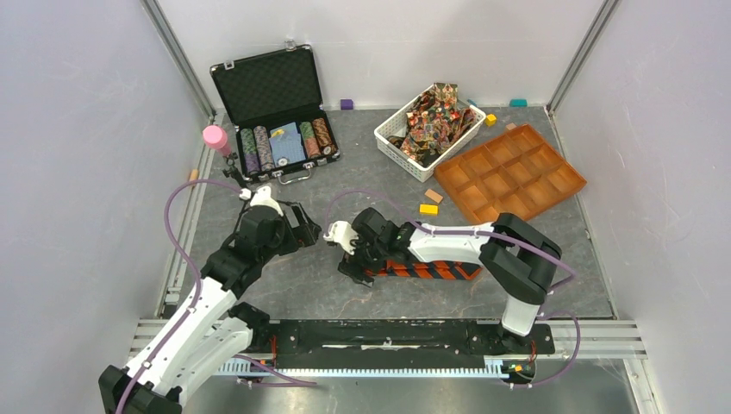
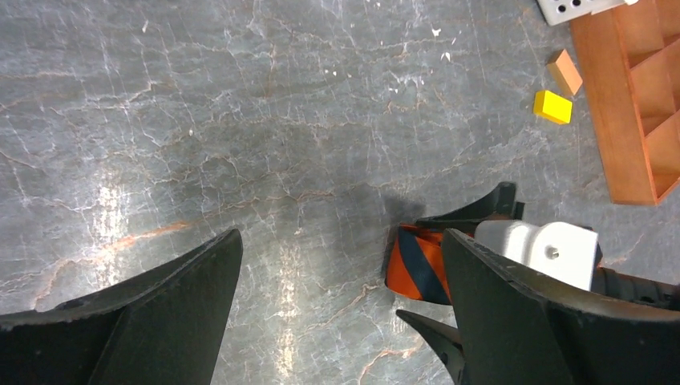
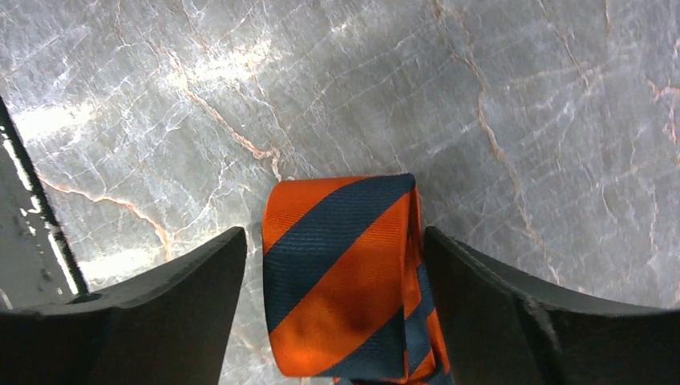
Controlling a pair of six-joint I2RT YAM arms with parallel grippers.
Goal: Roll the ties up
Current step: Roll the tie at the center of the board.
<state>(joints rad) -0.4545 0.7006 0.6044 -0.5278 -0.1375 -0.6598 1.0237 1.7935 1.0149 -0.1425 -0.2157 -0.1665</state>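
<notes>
One striped tie, its folded end between open jaws

It lies flat on the grey marbled table near the arms' bases. The right gripper straddles its doubled-over end, fingers apart and not pinching. The left gripper hovers just beside that end, jaws wide and holding nothing. Rolling looks barely begun. The next move calls for closing on the fold and turning it along the strip with the edges kept square. The patterned ties are heaped in a white basket at the far side, and plain white walls surround the table.
</notes>
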